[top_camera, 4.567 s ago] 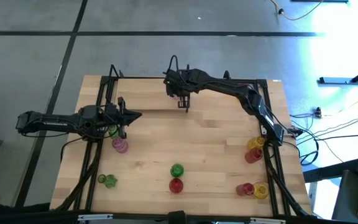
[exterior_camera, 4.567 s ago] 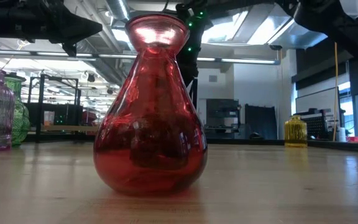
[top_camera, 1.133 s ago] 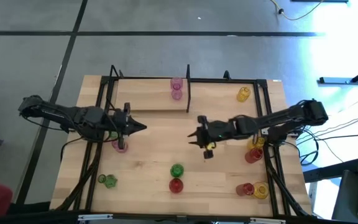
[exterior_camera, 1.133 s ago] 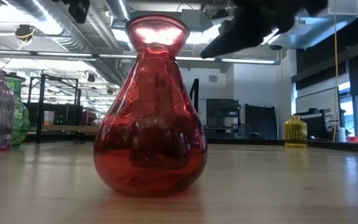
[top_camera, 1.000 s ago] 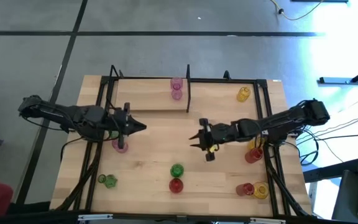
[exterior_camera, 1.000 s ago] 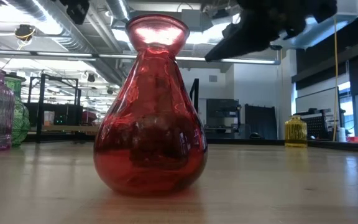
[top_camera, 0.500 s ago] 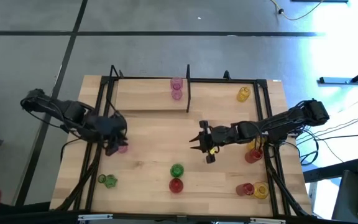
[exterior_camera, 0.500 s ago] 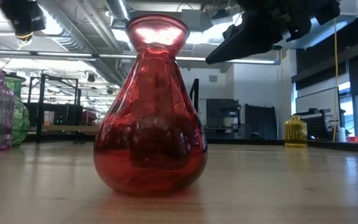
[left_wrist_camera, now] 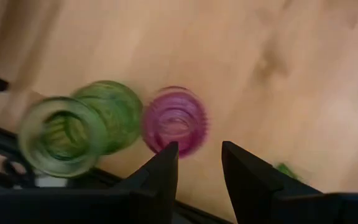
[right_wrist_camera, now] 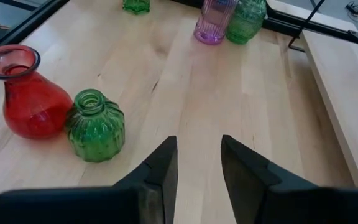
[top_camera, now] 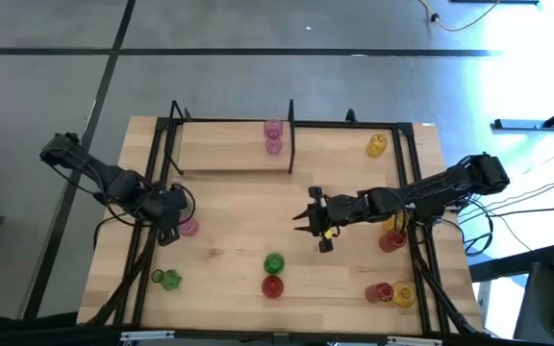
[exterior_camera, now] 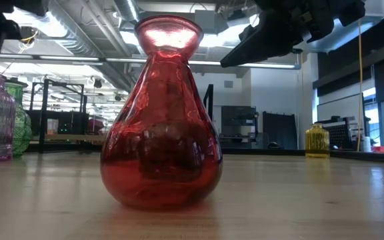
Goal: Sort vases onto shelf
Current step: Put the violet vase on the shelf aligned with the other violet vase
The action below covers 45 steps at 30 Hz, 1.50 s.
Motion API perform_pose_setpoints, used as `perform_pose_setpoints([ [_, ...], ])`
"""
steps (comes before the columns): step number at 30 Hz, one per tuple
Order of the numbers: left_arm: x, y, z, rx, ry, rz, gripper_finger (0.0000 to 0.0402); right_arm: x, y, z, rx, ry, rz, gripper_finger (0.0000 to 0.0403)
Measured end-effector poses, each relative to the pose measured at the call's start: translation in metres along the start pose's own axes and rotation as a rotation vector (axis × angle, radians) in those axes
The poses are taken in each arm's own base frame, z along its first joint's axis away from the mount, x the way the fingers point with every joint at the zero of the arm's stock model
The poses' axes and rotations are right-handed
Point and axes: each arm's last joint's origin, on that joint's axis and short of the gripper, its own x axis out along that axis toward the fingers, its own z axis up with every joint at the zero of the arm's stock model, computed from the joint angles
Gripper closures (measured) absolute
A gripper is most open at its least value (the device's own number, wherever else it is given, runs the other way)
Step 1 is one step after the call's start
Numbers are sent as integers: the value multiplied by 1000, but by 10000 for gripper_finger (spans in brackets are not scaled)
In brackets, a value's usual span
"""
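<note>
L fingers (left_wrist_camera: 194, 180): parted, gap showing, nothing between them. Aimed down at pink vase (left_wrist_camera: 174, 121) just beyond the tips, green vase (left_wrist_camera: 79, 134) touching or nearly touching beside it. L gripper (top_camera: 169, 213) at bench's left side, over the black rail, right by that pink/green pair. Looks like lining up for the pink one; not gripped yet.

R fingers (right_wrist_camera: 197, 180): parted too, empty. R gripper (top_camera: 314, 219) hovering mid-bench, clear of the surface. Ahead of it: ribbed green vase (right_wrist_camera: 94, 126) touching red vase (right_wrist_camera: 28, 90), both upright on bench (top_camera: 229, 240) near front edge.

Shelf (top_camera: 224, 144) along back of bench, black upright at its right end. On it so far: one pink vase (top_camera: 273, 134) left of upright, close to it. 1 placed, by the look of it.

Still off shelf, per high view:
- pink + green at L gripper
- small green (top_camera: 168, 280) front left, alone
- green + red front centre
- yellow/red pair (top_camera: 392, 232) by right rail
- red/yellow pair (top_camera: 392, 292) front right corner
- yellow back right, alone

Approx 10 left, so early stage; est. under a quarter done. Colour grouping: can't confirm rule. Low view: mostly filled by red vase, nothing extra.
</note>
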Motion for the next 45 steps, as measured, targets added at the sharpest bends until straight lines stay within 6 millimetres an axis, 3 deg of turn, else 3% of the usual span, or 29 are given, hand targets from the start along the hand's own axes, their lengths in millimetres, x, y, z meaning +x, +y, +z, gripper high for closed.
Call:
perform_pose_setpoints([
  [12, 13, -11, 6, 155, 46, 68, 285, 0, 0, 0, 0, 4, -17, 295],
  [31, 31, -13, 2, 161, 100, 68, 288, 0, 0, 0, 1, 4, -18, 295],
  [41, 33, -12, 2, 186, 97, 67, 381, 0, -1, 0, 2, 3, -19, 295],
  [45, 34, -13, 3, 186, 91, 58, 384, 0, -1, 0, 2, 2, -18, 295],
])
